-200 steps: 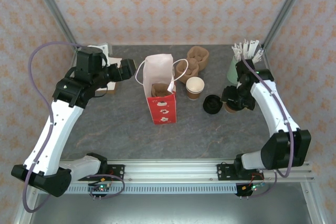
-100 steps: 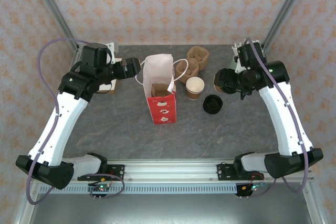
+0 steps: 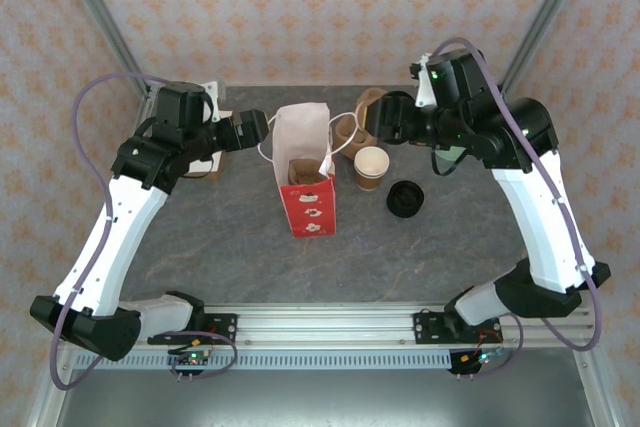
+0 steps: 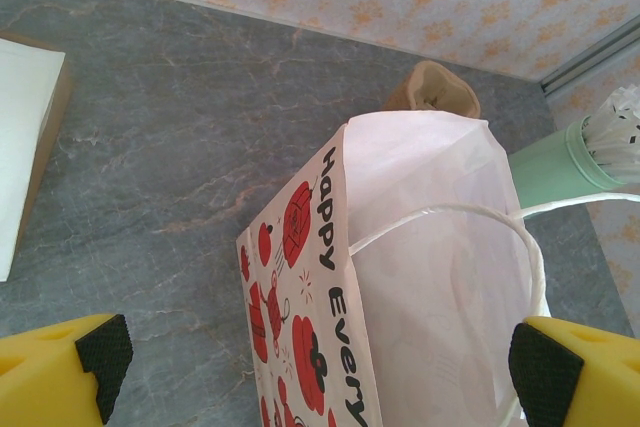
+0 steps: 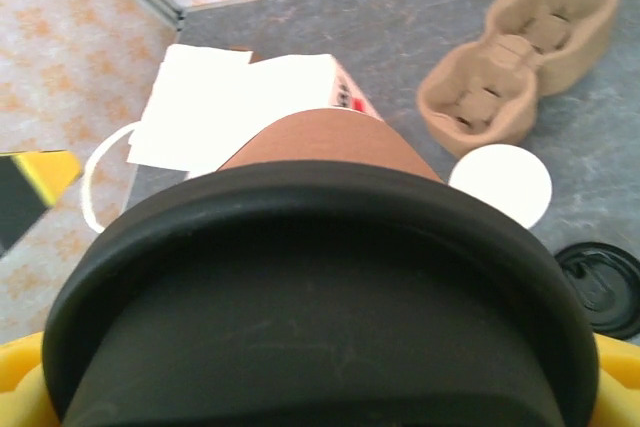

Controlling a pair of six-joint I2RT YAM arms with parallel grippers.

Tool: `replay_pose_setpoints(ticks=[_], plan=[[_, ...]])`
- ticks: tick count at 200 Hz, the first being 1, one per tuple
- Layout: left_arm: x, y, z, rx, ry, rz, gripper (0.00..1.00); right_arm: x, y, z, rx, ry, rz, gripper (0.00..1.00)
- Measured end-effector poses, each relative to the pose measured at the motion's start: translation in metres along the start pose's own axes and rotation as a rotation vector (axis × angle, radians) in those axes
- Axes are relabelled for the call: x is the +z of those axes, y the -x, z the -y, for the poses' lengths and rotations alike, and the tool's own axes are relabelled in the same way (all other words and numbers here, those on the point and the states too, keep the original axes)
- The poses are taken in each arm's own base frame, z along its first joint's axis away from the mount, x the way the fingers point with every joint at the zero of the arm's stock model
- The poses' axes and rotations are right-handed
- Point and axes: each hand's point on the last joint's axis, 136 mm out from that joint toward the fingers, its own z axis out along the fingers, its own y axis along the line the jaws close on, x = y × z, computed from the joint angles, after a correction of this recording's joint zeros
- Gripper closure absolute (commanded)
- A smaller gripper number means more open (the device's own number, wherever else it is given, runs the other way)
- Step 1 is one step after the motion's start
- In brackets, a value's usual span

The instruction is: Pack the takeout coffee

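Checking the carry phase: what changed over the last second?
Right fingers, shut on the lidded cup, raised it from the right and carried it left, toward the bag. Left fingers edged closer to the bag, open just to the left of it. Open cup and loose lid stayed put.

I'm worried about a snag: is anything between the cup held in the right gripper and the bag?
Nothing visible at its height. Pulp trays lie on the table below the path from the cup in the right gripper to the bag.
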Motion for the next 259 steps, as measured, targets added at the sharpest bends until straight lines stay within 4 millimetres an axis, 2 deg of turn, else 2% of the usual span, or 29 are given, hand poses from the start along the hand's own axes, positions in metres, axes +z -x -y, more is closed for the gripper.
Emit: replay_pose_setpoints(ticks=[31, 56, 88, 142, 213, 235, 259], plan=[[0.002, -0.002, -0.001, -0.015, 0.003, -0.005, 0.00, 0.014, -0.004, -0.031, -0.033, 0.041, -0.026, 0.16], [0.004, -0.006, -0.003, -0.020, 0.006, -0.012, 0.01, 0.039, -0.010, -0.050, -0.043, 0.037, -0.065, 0.17], [-0.002, -0.008, -0.005, -0.024, 0.006, -0.002, 0.01, 0.071, -0.019, -0.063, -0.042, 0.007, -0.119, 0.17], [-0.025, -0.008, -0.008, -0.021, 0.010, 0.058, 0.02, 0.104, -0.035, -0.071, -0.026, -0.033, -0.191, 0.17], [-0.033, -0.021, -0.018, -0.017, 0.031, 0.068, 0.04, 0.146, -0.064, -0.066, -0.015, -0.125, -0.300, 0.19], [-0.031, -0.026, -0.012, -0.017, -0.013, 0.054, 0.05, 0.157, -0.073, -0.065, -0.019, -0.152, -0.326, 0.19], [-0.025, -0.029, 0.001, -0.032, -0.098, 0.038, 0.08, 0.160, -0.075, -0.071, -0.024, -0.150, -0.329, 0.20]])
